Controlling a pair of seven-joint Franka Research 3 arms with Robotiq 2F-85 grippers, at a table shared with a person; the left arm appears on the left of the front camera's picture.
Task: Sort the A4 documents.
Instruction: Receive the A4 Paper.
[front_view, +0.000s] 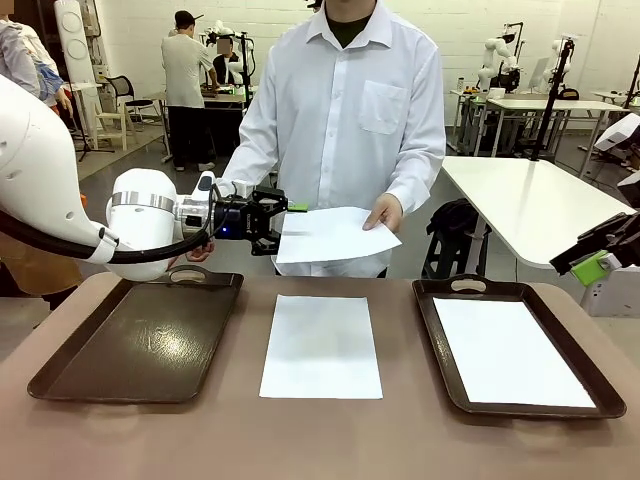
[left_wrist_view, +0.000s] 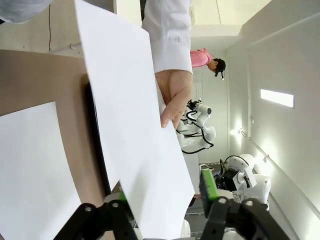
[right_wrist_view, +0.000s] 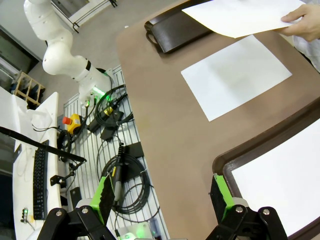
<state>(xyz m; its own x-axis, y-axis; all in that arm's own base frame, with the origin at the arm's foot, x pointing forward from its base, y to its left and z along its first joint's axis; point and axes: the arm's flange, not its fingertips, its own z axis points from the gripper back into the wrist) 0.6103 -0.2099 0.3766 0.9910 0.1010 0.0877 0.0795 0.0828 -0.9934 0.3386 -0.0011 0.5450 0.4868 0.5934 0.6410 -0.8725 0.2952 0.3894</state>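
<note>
Front view: sheet (front_view: 335, 235) between left jaws

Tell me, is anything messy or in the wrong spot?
One plain white paper sheet lies on the bare brown table between the left dark brown handled tray and the right tray, in neither. It sits straight; nothing looks torn or spilled.
</note>
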